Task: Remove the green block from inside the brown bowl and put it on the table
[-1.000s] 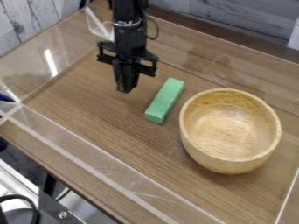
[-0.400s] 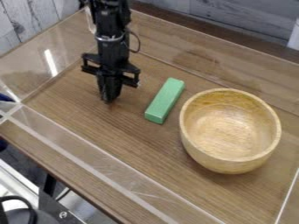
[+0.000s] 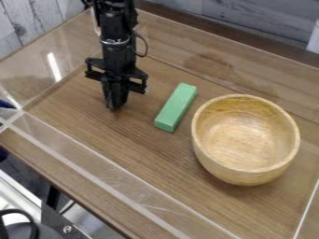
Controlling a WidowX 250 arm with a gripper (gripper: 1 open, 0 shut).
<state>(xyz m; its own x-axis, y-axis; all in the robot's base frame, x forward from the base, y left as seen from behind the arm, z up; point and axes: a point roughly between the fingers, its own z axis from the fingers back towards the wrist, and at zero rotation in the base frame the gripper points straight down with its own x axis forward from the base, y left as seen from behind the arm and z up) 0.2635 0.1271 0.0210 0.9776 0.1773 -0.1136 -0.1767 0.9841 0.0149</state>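
Between the brown bowl (image 3: pixel 245 138) and the closed, empty gripper (image 3: pixel 117 101), the green block (image 3: pixel 176 105) lies on open table (image 3: pixel 112 149).

light: bright, even, from overhead | shadows: soft, short one under the brown bowl (image 3: pixel 245 137) on its near side | glare: white streak on the clear wall (image 3: pixel 52 63) left of the bowl, pale sheen on the worktop (image 3: pixel 112 140) behind it | sharpness: low resolution, mildly soft throughout
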